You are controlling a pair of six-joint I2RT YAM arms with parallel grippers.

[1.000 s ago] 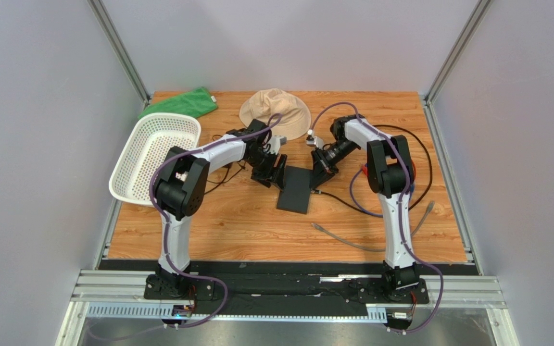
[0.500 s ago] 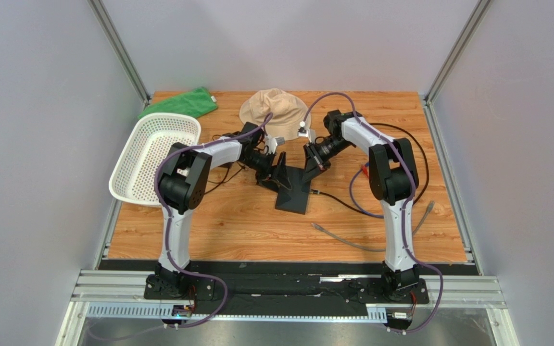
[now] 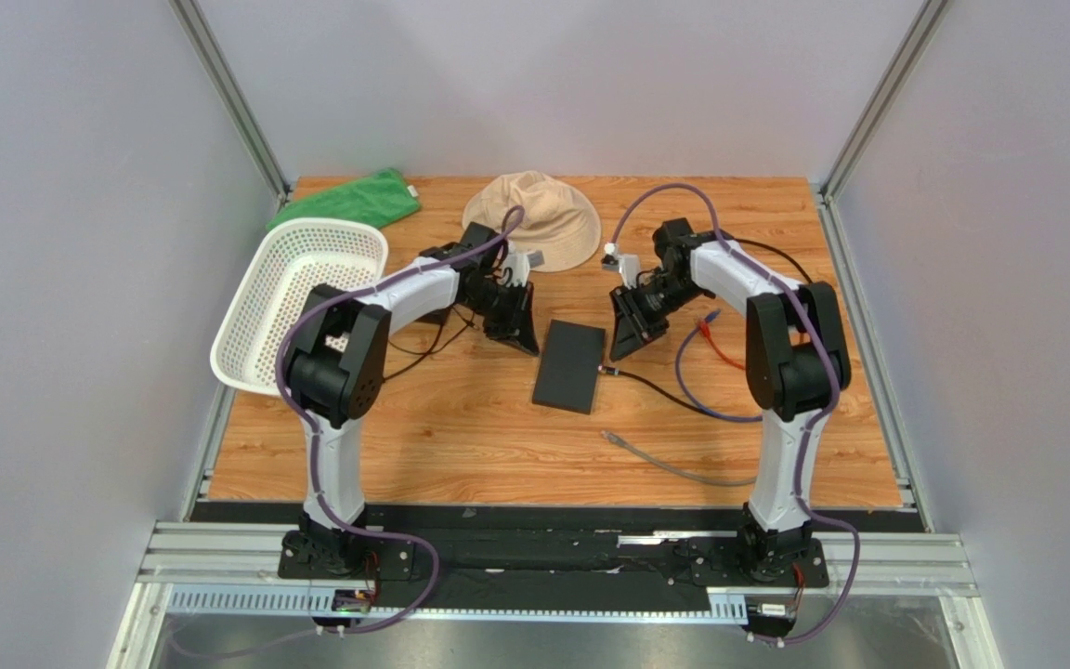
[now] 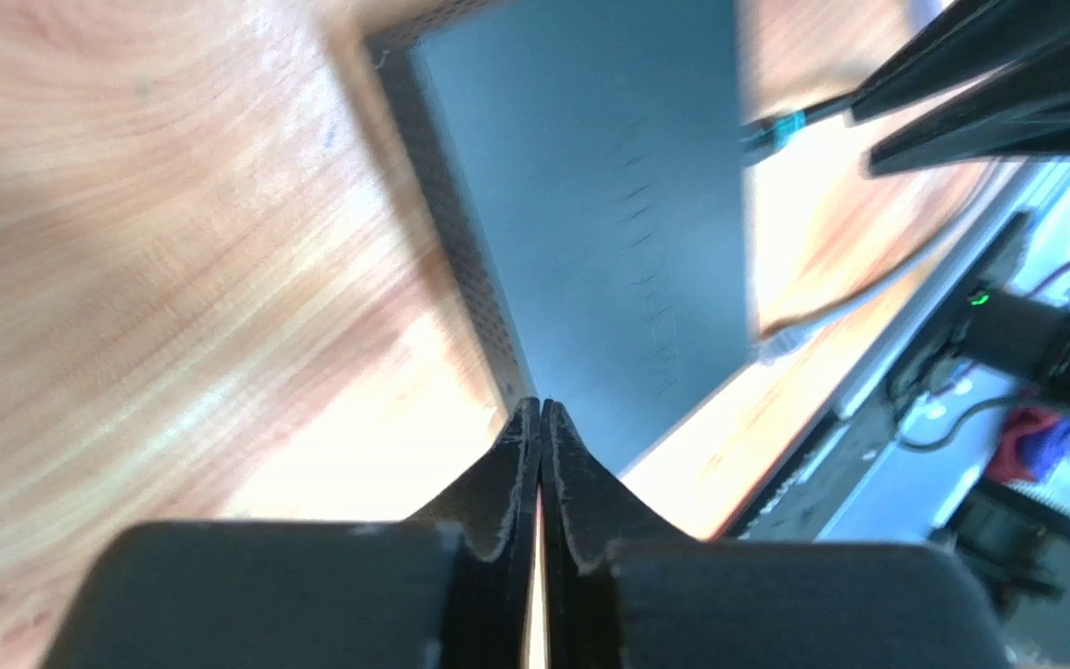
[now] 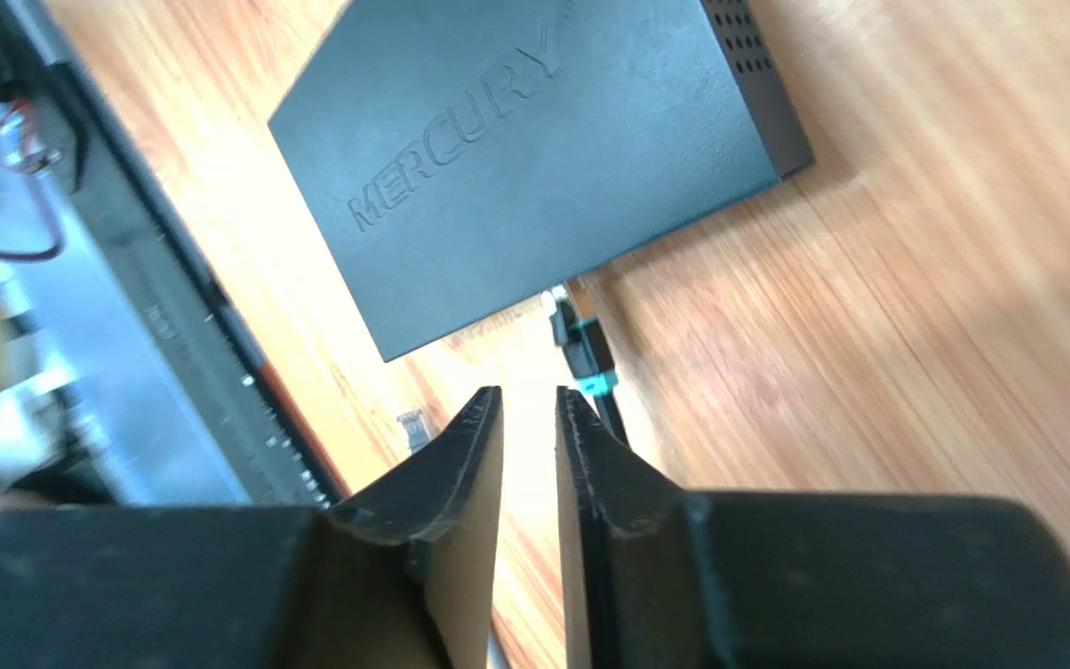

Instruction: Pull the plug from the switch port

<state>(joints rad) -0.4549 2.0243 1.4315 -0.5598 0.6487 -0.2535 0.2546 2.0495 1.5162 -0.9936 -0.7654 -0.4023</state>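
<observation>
Wood table (image 3: 401,446), switch lying flat at centre, both grippers just clear of it.
Switch (image 3: 570,365) sits between the arms with the plug (image 5: 585,346) at its right edge; seating unclear. Right gripper (image 5: 528,397) hangs over the plug, jaws narrowly apart and empty, likely aligning a pinch. Left gripper (image 4: 541,407), jaws pressed together, is probably there to brace.

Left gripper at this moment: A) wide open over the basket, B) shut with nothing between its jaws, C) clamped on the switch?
B: the left wrist view shows the left gripper with jaws pressed together and nothing between them, pointing at the edge of the switch.
</observation>
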